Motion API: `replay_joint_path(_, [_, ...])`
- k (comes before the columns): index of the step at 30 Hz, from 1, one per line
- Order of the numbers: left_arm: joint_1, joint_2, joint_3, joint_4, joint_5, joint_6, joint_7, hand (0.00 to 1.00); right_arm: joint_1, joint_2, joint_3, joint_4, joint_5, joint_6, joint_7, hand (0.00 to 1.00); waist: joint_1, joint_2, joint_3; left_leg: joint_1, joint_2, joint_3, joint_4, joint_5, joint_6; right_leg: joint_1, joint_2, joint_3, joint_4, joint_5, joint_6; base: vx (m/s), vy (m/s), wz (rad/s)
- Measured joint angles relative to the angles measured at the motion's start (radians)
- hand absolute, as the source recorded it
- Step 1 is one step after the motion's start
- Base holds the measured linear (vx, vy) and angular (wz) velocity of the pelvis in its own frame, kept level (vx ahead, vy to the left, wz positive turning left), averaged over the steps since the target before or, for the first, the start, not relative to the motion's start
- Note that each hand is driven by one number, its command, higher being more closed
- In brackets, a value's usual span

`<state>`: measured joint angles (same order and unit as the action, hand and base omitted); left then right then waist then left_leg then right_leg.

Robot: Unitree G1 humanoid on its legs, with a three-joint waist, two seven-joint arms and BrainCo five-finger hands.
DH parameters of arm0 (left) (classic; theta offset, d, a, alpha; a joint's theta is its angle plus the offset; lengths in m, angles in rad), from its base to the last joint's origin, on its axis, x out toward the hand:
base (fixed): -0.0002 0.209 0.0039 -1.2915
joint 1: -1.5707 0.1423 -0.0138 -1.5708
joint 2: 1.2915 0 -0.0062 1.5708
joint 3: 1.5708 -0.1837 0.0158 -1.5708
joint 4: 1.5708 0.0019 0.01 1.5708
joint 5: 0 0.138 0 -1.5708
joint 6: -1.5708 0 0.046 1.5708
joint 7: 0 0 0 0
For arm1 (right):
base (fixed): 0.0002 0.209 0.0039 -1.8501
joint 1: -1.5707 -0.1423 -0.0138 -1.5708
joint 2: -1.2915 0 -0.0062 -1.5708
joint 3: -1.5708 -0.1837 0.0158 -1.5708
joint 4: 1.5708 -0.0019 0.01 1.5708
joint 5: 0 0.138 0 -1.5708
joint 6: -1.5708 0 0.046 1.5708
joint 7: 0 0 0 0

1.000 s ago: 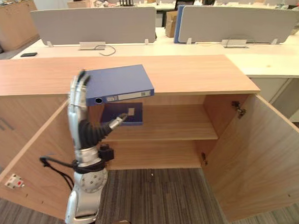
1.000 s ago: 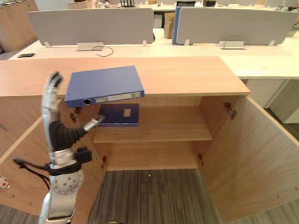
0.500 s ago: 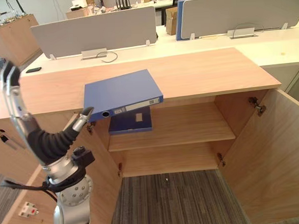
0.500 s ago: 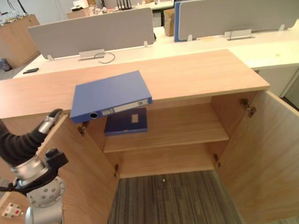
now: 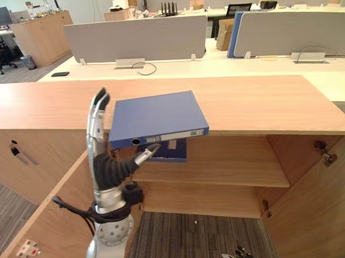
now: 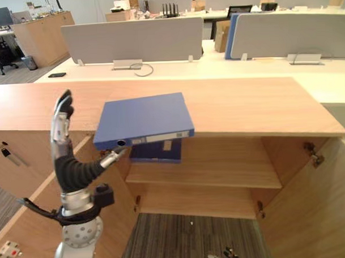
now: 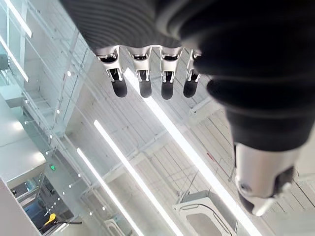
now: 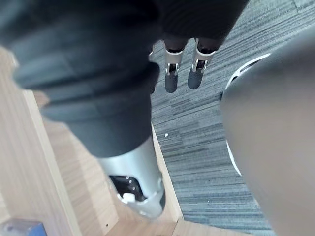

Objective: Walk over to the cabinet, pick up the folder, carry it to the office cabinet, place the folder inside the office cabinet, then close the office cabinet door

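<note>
While the wooden office cabinet (image 5: 262, 100) stands with both doors open, the blue folder (image 5: 158, 117) lies flat on its top, overhanging the front edge, the left hand (image 5: 100, 148) upright just beside it with fingers straight and empty, and the right hand (image 8: 171, 78) hangs over carpet (image 8: 206, 147), fingers relaxed.

Nothing can be read; the folder (image 5: 158, 115) bears a white spine label (image 5: 181, 135), illegible.

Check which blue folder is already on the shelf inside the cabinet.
The lower folder, flat on the upper shelf, partly hidden under the cabinet top. The upper folder lies on that top, spine overhanging the edge.
</note>
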<state>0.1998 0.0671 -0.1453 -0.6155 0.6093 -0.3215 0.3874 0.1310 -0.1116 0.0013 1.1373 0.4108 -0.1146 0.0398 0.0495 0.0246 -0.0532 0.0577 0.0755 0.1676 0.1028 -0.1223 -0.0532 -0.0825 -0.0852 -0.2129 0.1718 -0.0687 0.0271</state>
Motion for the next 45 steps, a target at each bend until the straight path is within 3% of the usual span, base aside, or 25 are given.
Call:
replay_joint_path(6, [-0.002, 0.050, -0.042, 0.148, -0.031, -0.002, -0.076, 0.00, -0.004, 0.000, -0.019, 0.015, -0.001, 0.008, 0.001, 0.00, -0.004, 0.006, -0.004, 0.002, 0.016, -0.006, -0.035, 0.026, -0.016, 0.037, 0.028, -0.019, -0.084, 0.026, -0.011, 0.07, -0.068, 0.08])
replay_joint_path(11, [-0.034, 0.157, -0.058, 0.328, -0.028, 0.001, -0.122, 0.00, -0.024, 0.000, -0.021, 0.037, -0.005, 0.018, 0.004, 0.00, -0.007, 0.004, -0.004, 0.004, 0.011, -0.014, -0.070, 0.029, -0.010, 0.078, 0.045, -0.022, -0.219, 0.107, -0.009, -0.03, 0.039, 0.01])
replay_joint_path(18, [-0.046, 0.237, -0.073, 0.496, 0.059, 0.019, -0.223, 0.00, -0.029, 0.002, -0.019, 0.029, -0.013, 0.018, 0.018, 0.00, -0.040, 0.002, 0.005, -0.004, -0.006, -0.008, -0.070, 0.033, -0.003, 0.081, 0.044, -0.004, -0.260, 0.143, -0.005, -0.08, 0.024, -0.06])
replay_joint_path(24, [-0.137, 0.260, -0.091, 0.689, 0.192, 0.058, -0.238, 0.00, -0.028, 0.004, -0.022, 0.005, -0.043, 0.022, 0.023, 0.00, -0.065, 0.000, 0.010, -0.002, -0.003, -0.006, -0.070, 0.034, -0.004, 0.079, 0.050, -0.001, -0.262, 0.146, -0.006, -0.04, -0.005, -0.03])
replay_joint_path(32, [-0.221, 0.308, -0.083, 0.706, 0.255, 0.083, -0.204, 0.00, -0.035, 0.009, -0.059, 0.005, -0.044, 0.023, 0.025, 0.00, -0.088, -0.001, 0.031, 0.016, -0.005, 0.011, -0.082, 0.033, -0.001, 0.082, 0.050, 0.015, -0.262, 0.150, -0.003, -0.01, 0.009, -0.06])
replay_joint_path(45, [-0.231, 0.367, -0.120, 0.705, 0.254, 0.016, -0.173, 0.00, -0.041, 0.009, -0.057, 0.006, -0.043, 0.018, 0.026, 0.00, -0.097, -0.002, 0.039, 0.025, -0.011, 0.027, -0.083, 0.029, 0.004, 0.081, 0.047, 0.029, -0.263, 0.154, 0.001, -0.03, 0.007, -0.04])
